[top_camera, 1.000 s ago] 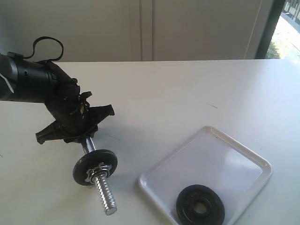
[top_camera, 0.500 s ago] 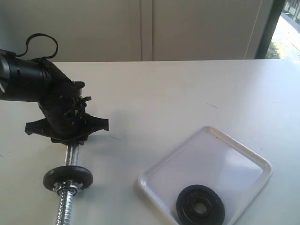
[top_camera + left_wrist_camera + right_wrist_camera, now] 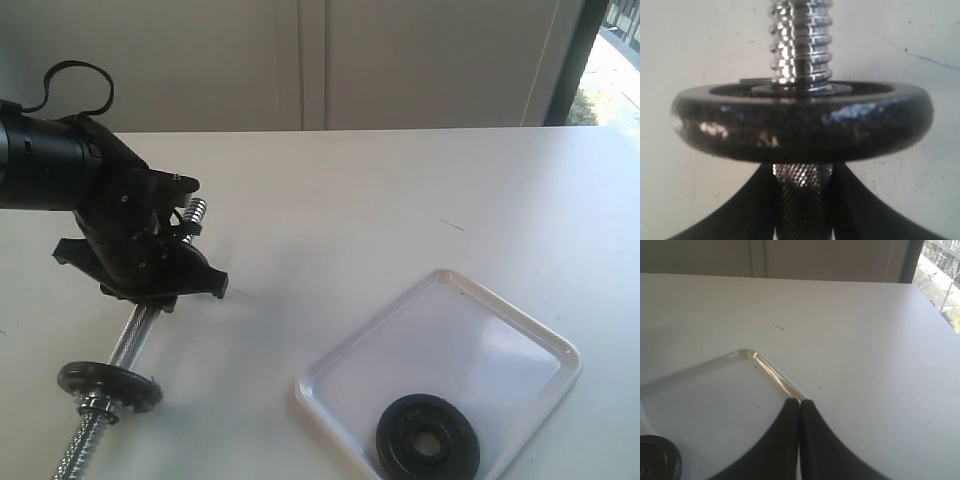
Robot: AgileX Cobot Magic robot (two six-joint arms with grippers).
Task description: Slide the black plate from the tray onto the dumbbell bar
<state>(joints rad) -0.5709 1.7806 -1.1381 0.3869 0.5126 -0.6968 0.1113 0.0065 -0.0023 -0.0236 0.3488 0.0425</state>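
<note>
**Plate in tray, bar held by left hand**

Tray: one, white, glossy, low rim, sits at an angle on the desk on the right side of the exterior view. It holds one thing only: the black plate, lying flat with its centre hole up, close to the tray's near edge. The rest of the tray floor is bare. The plate's edge also shows in the right wrist view.

Bar: one, chrome, off the tray and well apart from it, on the left. It is tilted, with a short threaded end poking up past the left hand and a long threaded end running down out of view. One black disc sits on the bar below the hand, with a silver nut just under it.

Left hand: fingers narrow, clamped on the bar's knurled middle, with the disc just beyond them. Right hand: fingertips pressed together with nothing between, seen against the tray's rim near one corner. Its height over the rim is unclear. It does not show in the exterior view.

Desk: white, matte, a few small dark specks. Behind it are pale wall panels. A dark window frame stands at far right with bright daylight outside.

Count: 1 tray, 1 plate, 1 bar, 1 disc on the bar, 2 hands.
</note>
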